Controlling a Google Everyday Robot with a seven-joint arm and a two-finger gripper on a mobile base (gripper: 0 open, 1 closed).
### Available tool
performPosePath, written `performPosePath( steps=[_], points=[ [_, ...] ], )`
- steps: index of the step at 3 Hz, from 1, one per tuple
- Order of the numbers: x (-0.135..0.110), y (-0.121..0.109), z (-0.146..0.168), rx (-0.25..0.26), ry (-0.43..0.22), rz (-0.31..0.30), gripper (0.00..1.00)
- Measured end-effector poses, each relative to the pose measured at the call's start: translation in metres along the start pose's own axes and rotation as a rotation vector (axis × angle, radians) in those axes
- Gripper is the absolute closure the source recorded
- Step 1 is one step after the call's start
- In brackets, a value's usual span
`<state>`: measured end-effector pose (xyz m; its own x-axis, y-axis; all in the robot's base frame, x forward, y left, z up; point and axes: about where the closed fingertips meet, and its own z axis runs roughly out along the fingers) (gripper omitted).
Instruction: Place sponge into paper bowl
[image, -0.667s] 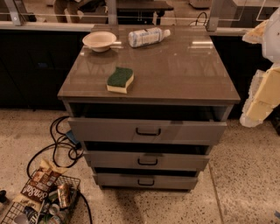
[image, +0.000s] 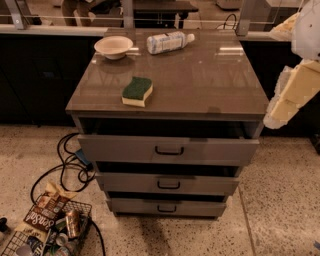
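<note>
The sponge (image: 137, 91), yellow foam with a dark green top, lies flat on the brown cabinet top (image: 200, 80), left of its middle and near the front edge. The paper bowl (image: 113, 46), cream-white and shallow, stands upright and empty at the back left corner of the top. My gripper (image: 281, 111), a cream and white shape at the end of the arm, hangs at the right edge of the view. It is off the cabinet's right side, far from the sponge and the bowl, and holds nothing that I can see.
A white plastic bottle (image: 169, 41) with a printed label lies on its side at the back, right of the bowl. The cabinet's drawers (image: 167, 149) stand slightly pulled out. Black cables (image: 70, 165) and a wire basket (image: 47, 232) of snack bags and cans lie on the floor at the left.
The arm at the right edge has shifted a little back and to the left. The sponge, bowl and bottle have not moved.
</note>
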<state>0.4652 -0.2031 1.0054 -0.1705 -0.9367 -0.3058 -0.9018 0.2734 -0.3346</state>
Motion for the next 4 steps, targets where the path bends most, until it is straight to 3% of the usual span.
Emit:
performPosePath(
  steps=[1, 3, 4],
  points=[
    [-0.027, -0.025, 0.02, -0.013, -0.125, -0.011, 0.0],
    [-0.109, -0.048, 0.088, -0.059, -0.501, -0.002, 0.0],
    [-0.148, -0.058, 0.112, -0.044, -0.671, 0.012, 0.0]
  ],
)
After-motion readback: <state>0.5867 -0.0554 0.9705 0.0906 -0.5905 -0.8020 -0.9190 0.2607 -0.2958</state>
